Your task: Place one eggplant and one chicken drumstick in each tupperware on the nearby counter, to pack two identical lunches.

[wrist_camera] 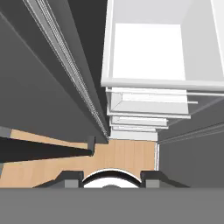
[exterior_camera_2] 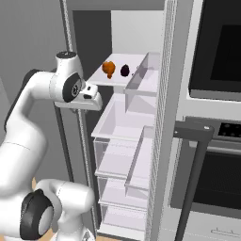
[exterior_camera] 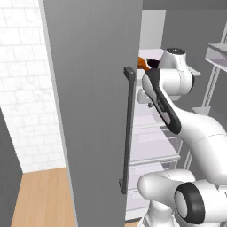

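An orange-brown chicken drumstick (exterior_camera_2: 108, 68) and a dark purple eggplant (exterior_camera_2: 124, 70) lie side by side on the top white shelf of the open fridge. In the left base view the drumstick (exterior_camera: 142, 63) peeks out past the door edge, with the eggplant (exterior_camera: 153, 62) just right of it. My hand (exterior_camera_2: 88, 100) hangs in front of the fridge, below and left of that shelf, pointing down. The gripper (wrist_camera: 111, 180) looks down past the shelf fronts to the wood floor, its tips apart with nothing between them. The tupperware and the counter are out of view.
The grey fridge door (exterior_camera: 88, 111) stands open on the left with a dark vertical handle (exterior_camera: 127, 128). Clear drawers (exterior_camera_2: 120, 141) and a door bin (exterior_camera_2: 141, 80) sit below the shelf. A wall oven (exterior_camera_2: 216, 141) is on the right, behind the dark handle of the fridge's right door.
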Controlling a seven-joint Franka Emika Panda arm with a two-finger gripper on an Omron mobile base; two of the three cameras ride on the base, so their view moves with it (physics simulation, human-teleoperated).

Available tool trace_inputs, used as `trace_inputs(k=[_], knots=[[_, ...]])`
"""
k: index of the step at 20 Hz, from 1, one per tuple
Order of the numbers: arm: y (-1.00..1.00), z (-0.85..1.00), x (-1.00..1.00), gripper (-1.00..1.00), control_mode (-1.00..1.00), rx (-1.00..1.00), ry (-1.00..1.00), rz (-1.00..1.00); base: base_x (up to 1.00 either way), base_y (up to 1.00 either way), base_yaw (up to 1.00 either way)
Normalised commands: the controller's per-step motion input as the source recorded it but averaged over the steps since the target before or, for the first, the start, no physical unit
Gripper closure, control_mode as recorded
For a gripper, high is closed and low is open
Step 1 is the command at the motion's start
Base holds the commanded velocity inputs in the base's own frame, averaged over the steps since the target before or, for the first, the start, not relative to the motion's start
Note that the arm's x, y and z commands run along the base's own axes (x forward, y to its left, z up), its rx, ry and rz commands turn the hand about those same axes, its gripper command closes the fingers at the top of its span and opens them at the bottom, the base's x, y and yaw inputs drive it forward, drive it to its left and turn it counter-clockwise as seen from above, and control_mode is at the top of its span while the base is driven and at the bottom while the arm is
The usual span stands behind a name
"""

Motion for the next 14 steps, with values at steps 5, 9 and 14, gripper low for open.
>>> trace_inputs(k=[5, 9, 14], knots=[[-0.02, -0.06, -0.22, -1.00, -1.00, -0.01, -0.01, 0.01, 0.00, 0.00, 0.00], [0.05, -0.18, -0.10, -1.00, -1.00, -0.07, 0.09, 0.03, 0.00, 0.00, 0.00], [-0.08, 0.43, -0.29, -1.00, -1.00, -0.01, -0.22, 0.03, 0.00, 0.00, 0.00]])
